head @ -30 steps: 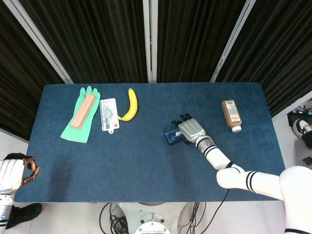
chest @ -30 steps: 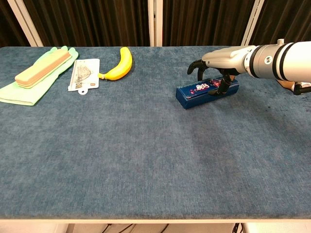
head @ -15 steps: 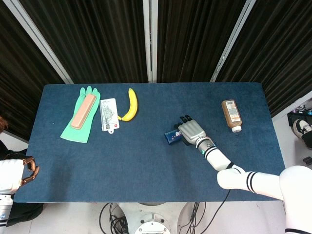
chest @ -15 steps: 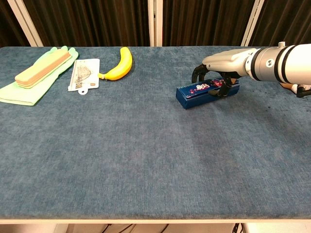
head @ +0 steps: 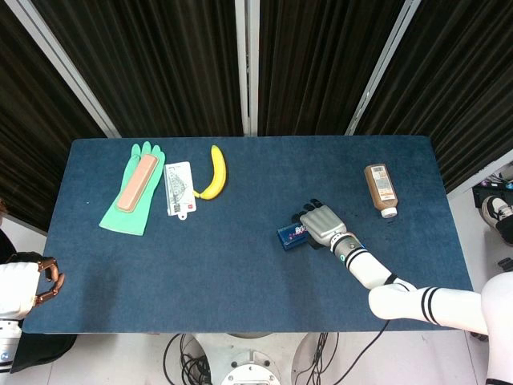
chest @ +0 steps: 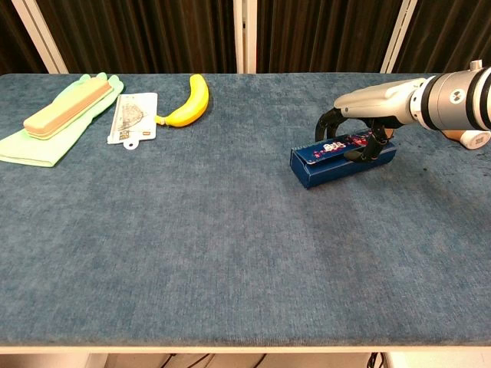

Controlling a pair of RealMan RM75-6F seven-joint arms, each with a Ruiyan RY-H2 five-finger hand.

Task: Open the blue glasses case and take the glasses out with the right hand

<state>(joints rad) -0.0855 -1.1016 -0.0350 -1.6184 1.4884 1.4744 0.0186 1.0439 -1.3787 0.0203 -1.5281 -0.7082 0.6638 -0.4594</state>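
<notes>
Right of table centre: blue glasses case (chest: 342, 159) lies flat on cloth, lid looks slightly open, no glasses visible. Right hand (chest: 367, 116) arches over case's right end, fingers curled down onto top and sides, seemingly gripping. Left hand (head: 42, 281) idles at near-left table edge, fingers curled, holding nothing. Verdict: early stage; full lid opening and glasses removal both remain.
</notes>
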